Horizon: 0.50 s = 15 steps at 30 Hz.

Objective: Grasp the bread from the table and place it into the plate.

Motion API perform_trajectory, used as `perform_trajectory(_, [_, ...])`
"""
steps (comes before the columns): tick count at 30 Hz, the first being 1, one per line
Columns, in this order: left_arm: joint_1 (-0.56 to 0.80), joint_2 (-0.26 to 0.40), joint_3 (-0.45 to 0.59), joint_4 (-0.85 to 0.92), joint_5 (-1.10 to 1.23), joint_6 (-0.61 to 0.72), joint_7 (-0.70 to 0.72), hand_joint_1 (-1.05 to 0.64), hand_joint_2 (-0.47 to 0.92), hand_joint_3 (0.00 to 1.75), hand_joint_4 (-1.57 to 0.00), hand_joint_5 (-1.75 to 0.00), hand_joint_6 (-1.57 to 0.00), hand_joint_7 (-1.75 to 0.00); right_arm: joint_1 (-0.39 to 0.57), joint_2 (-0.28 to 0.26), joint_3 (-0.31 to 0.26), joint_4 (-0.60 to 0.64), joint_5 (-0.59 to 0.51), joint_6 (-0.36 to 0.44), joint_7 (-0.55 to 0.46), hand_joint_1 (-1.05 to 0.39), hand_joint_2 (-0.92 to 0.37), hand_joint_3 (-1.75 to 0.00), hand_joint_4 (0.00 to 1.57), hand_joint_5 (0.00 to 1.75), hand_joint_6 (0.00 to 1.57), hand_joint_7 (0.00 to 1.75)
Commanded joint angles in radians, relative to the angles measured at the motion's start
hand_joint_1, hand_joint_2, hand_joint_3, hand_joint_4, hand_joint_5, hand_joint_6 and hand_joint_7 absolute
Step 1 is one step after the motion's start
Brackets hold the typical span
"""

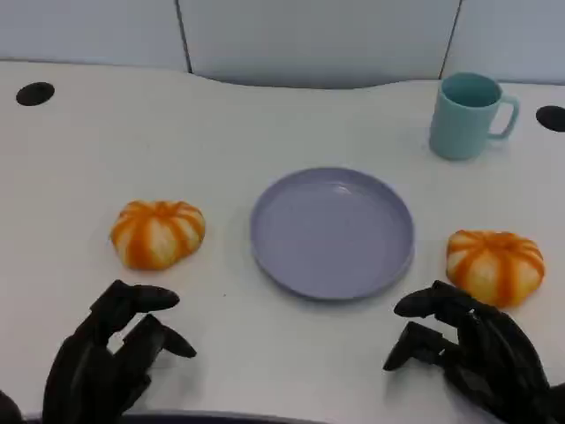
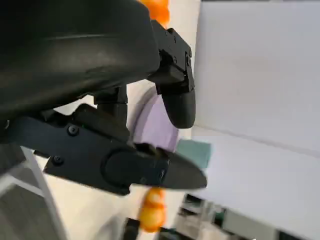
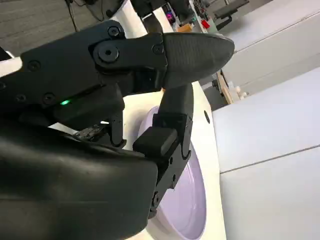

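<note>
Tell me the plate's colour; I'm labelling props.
The plate is pale lavender purple, clearest in the head view.

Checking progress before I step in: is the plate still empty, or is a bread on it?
Empty. The purple plate shows a bare surface; one bread lies on the table to its left, another to its right.

Close behind the left hand (image 2: 125, 100), its black shell and fingers (image 2: 177, 100) spread apart, holding nothing. Past the fingers lies a purple plate (image 2: 150, 122) on the white bench (image 2: 90, 210), with a teal cup (image 2: 195, 152) beyond it. Orange bread (image 2: 152, 210) sits blurred beside the hand.
</note>
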Motion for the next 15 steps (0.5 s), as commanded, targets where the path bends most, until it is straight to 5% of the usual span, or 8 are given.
perform_trajectory(1, [-0.057, 0.183, 0.002, -0.320, 0.584, -0.156, 0.260, -0.68, 0.92, 0.31, -0.09, -1.43, -0.25, -0.78, 0.009, -0.003, 0.002, -0.007, -0.002, -0.001, -0.008, -0.51, -0.92, -0.41, 0.75, 1.28, 0.71, 0.94])
perform_trajectory(3, [-0.075, 0.217, -0.001, -0.341, 0.696, -0.175, 0.327, -0.67, 0.92, 0.31, -0.06, -1.33, -0.29, -0.58, 0.008, -0.003, 0.002, -0.008, -0.002, 0.003, -0.011, -0.51, -0.92, -0.41, 0.75, 1.29, 0.72, 0.94])
perform_trajectory(9, [-0.093, 0.280, -0.044, -0.364, 0.841, -0.143, 0.444, -0.67, 0.92, 0.30, -0.05, -1.05, -0.31, -0.34, 0.008, 0.000, 0.001, -0.006, 0.004, 0.002, -0.005, -0.50, -0.92, -0.42, 0.75, 1.28, 0.71, 0.94])
perform_trajectory(15, [-0.089, 0.323, -0.087, -0.395, 0.877, -0.088, 0.496, -0.67, 0.92, 0.29, -0.03, -0.96, -0.31, -0.27, 0.012, 0.000, 0.006, -0.016, -0.002, -0.001, -0.013, -0.51, -0.92, -0.42, 0.75, 1.29, 0.72, 0.95])
